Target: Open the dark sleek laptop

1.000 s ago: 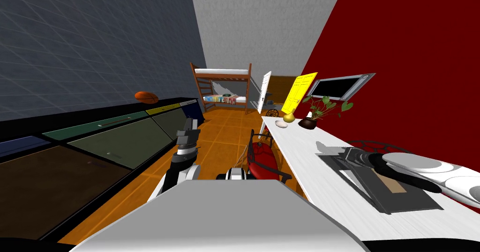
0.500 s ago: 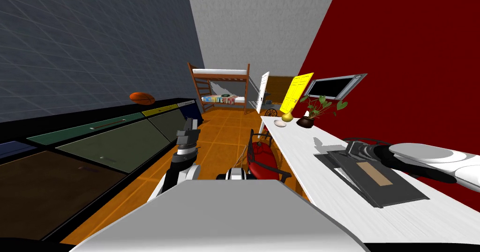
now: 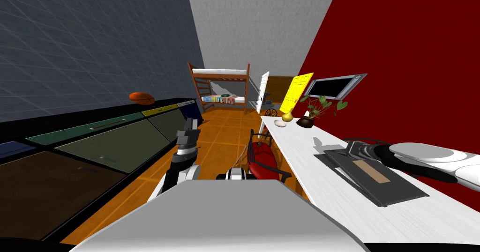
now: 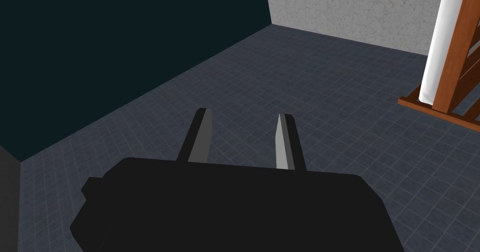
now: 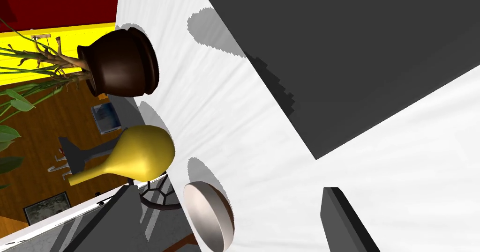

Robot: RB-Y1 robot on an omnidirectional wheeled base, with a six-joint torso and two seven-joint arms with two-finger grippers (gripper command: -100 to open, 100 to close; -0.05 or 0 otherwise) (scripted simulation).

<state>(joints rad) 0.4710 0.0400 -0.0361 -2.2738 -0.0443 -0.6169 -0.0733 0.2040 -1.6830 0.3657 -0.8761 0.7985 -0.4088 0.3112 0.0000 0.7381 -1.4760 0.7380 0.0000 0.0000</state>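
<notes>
Hovering at dark laptop (image 5: 351, 52), right gripper (image 5: 228, 188) spread apart; brown pot (image 5: 122, 62) holding plant (image 5: 42, 62).

We see the laptop (image 3: 375, 179), a dark grey slab with a tan strip on top, lying flat on the white desk (image 3: 295, 144), lid seemingly down

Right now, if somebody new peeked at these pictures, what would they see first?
Probably the big red wall on my right, with the long white desk running along it. On the desk lies the dark laptop, with my right gripper by its far edge. Beyond it stand a yellow vase and a brown plant pot.
</notes>
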